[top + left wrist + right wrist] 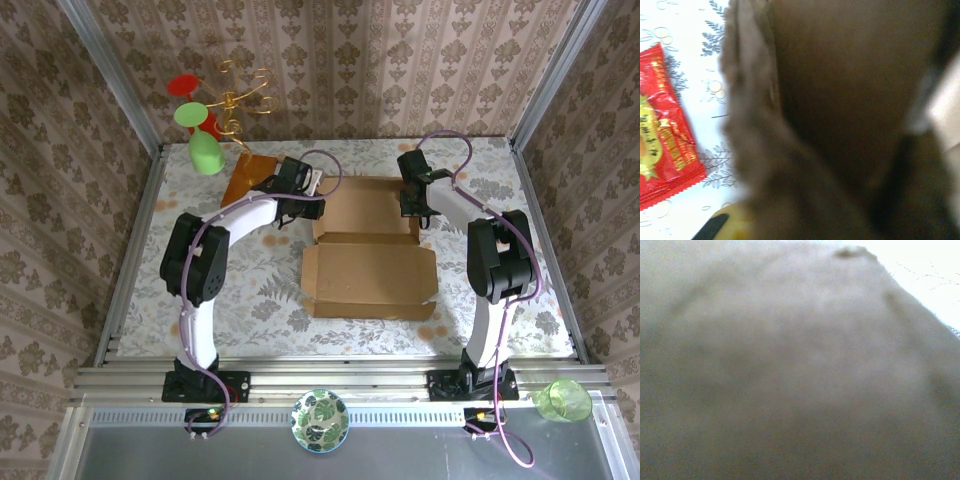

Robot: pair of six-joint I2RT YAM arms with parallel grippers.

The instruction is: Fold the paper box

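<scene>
Here the right gripper [411, 210], fingers together, is sitting at the right edge of the paper box [368, 272]. The left gripper [308, 208] is meeting its left edge, and I cannot tell its jaw spacing. The box is lying unfolded on the floral-clothed table [240, 300], with damask-papered walls [350, 70] enclosing it.

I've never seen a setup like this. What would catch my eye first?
The big brown paper box lies in the middle of the flower-patterned table, with the left gripper and the right gripper at its two far corners. Near the table's far left corner, a green glass and a red glass sit on a gold wire stand.
</scene>
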